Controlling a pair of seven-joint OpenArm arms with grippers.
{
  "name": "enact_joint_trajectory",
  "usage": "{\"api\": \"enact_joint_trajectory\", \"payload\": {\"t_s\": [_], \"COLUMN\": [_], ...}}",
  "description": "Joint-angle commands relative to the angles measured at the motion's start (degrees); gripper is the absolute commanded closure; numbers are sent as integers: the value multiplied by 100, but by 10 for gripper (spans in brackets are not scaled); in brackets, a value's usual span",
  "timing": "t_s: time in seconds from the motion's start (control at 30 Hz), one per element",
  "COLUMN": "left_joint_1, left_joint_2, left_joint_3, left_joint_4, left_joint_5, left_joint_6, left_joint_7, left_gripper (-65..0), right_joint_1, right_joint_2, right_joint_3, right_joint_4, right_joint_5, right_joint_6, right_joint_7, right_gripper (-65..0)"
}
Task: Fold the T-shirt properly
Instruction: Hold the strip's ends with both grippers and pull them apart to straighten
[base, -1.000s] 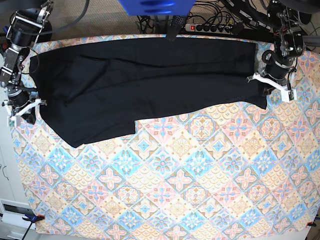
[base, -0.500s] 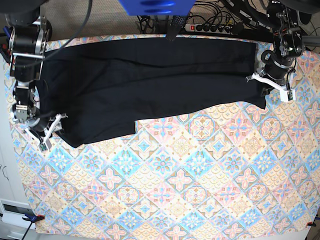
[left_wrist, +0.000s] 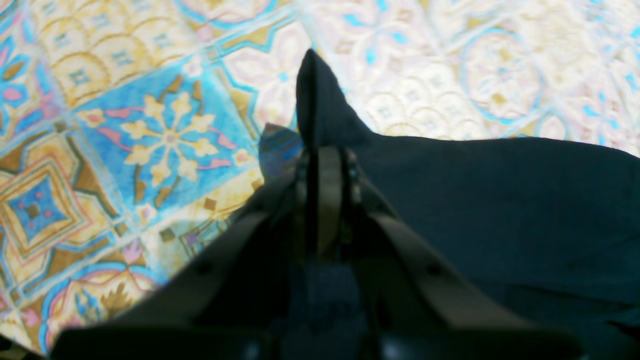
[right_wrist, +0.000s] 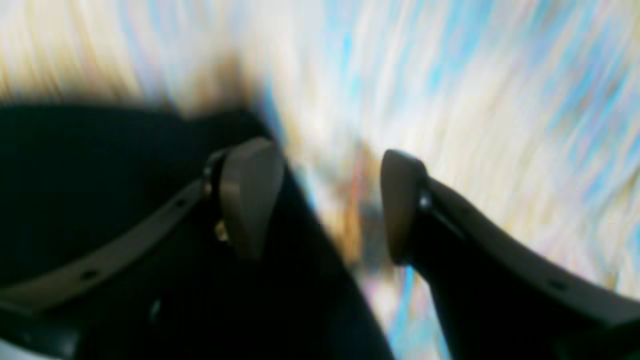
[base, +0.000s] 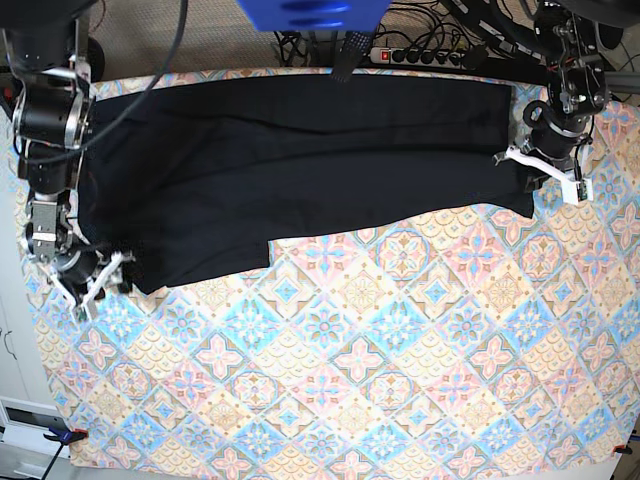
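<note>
The black T-shirt (base: 300, 160) lies spread flat across the far half of the table, with a step in its near edge. My left gripper (base: 532, 178) is at its right end, shut on the T-shirt's edge. In the left wrist view a point of black cloth (left_wrist: 320, 105) sticks out past the shut left gripper (left_wrist: 322, 160). My right gripper (base: 103, 278) is open at the shirt's near left corner. In the blurred right wrist view the right gripper (right_wrist: 330, 200) has one finger (right_wrist: 250, 195) over the black cloth (right_wrist: 75, 175) and the other over the tablecloth.
A patterned tablecloth (base: 350, 350) covers the table. Beyond the left edge lie a power strip (base: 420, 55) and cables, and at the far edge is a blue object (base: 310, 12). The table's left edge runs close beside my right arm.
My right gripper has opened, let go of the shirt's left edge and moved nearer along that edge to the near left corner. The left arm has not moved.
</note>
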Motion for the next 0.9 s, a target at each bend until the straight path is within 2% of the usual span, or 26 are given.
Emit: {"api": "enact_joint_trajectory", "payload": {"t_s": [0.0, 0.27, 0.53, 0.63, 0.87], "left_joint_1": [-11, -11, -2, -2, -2], "left_joint_2": [-64, -64, -64, -64, -64], "left_joint_3": [-41, -41, -49, -58, -41], "left_joint_4": [80, 80, 80, 80, 80], "left_joint_5": [-36, -36, -36, -36, -36], "left_joint_6": [-17, -17, -17, -17, -17], "left_joint_7": [-117, -117, -117, -117, -117], "left_gripper": [0, 0, 0, 0, 0], "right_joint_1": [19, 19, 19, 19, 28], "right_joint_2": [125, 108, 99, 99, 99], "right_joint_3": [6, -899, -943, -952, -917], "right_joint_4": [-11, -11, -11, -20, -20], "right_joint_5": [-42, -33, -33, -33, -33], "right_joint_6": [23, 23, 23, 23, 23], "right_joint_7": [-18, 0, 0, 0, 8], "right_gripper": [-344, -342, -339, -288, -122]}}
